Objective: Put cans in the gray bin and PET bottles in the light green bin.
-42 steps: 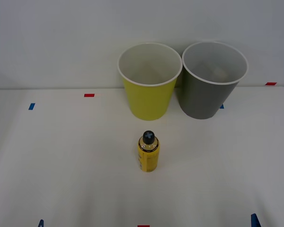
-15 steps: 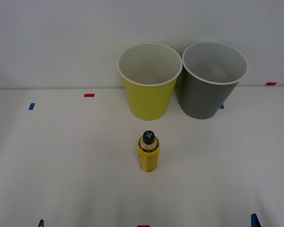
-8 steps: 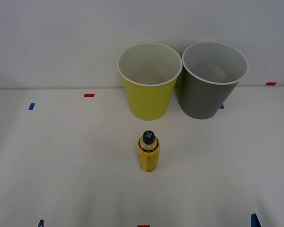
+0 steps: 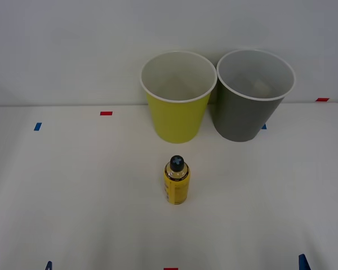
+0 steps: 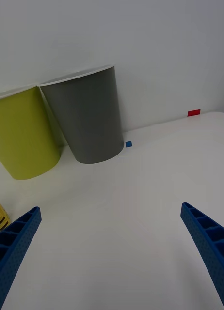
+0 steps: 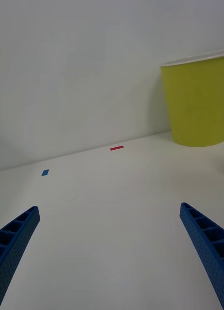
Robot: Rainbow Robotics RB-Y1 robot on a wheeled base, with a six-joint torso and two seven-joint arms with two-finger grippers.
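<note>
Seen from the room, the left gripper point(image 6: 112, 256) hovers low over the white table's point(image 4: 73, 197) near-left part, its blue fingers spread wide and empty; one small PET bottle point(image 4: 176, 181) with yellow contents and a black cap stands upright at the table's middle, well short of the bins; at the far edge stand one light green bin point(image 4: 177, 95) and, touching it on the right, one gray bin point(image 4: 252, 94), both upright with mouths open; the right gripper point(image 5: 112, 256) waits over the near-right part, likewise parted and holding nothing. The bottle looks light, rigid and smooth-sided, likely slippery; the labelled body below the cap seems the safest place to grasp. No cans are on the table.
</note>
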